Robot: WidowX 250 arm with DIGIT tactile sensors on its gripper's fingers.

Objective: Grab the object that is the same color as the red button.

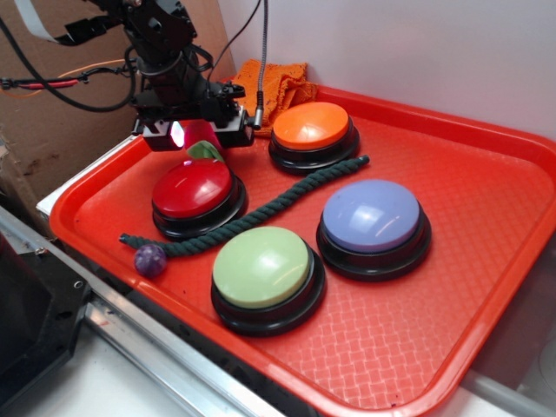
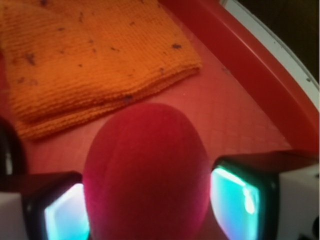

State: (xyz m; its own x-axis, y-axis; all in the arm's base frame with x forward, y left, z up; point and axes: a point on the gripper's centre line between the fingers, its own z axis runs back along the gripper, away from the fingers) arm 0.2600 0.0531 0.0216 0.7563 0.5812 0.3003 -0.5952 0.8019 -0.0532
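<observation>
Exterior: gripper (image 1: 198, 137) sits at the tray's (image 1: 486, 287) far-left corner, red fruit (image 1: 201, 139) between its fingers, just behind the red button (image 1: 193, 188). Wrist: fruit (image 2: 146, 172) fills the gap, both pads (image 2: 235, 200) beside it; contact looks likely, grip not certain.

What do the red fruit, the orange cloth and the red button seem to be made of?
Red fruit: soft-looking, matte, slightly fuzzy surface, perhaps felt or foam.
Orange cloth: knitted yarn, with visible stitch rows and lint specks.
Red button: hard glossy plastic dome, showing light reflections, on a black base.
</observation>
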